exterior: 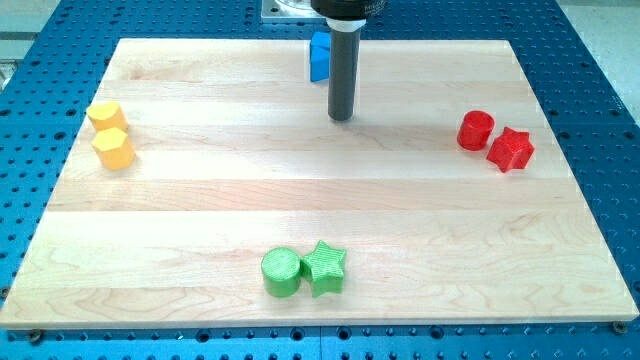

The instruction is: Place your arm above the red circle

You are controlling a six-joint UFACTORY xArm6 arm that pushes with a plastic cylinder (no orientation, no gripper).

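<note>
- Red circle (476,130): near the desk's (200,200) right edge, touching the red star (511,149); likely light, rigid, easily slid; nothing to grasp.
- My tip (342,117): near the top edge, beside the blue block (319,56), well apart from the circle.
- Pincer: none fitted, so no state can be told.

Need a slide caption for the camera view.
My tip rests near the blue block, far left of the red circle.

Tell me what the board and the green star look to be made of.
Board: pale wood, likely joined planks, given the lengthwise grain and seams; satin finish. Green star: probably 3D-printed plastic, given its fine ridged lines on top; matte.
</note>
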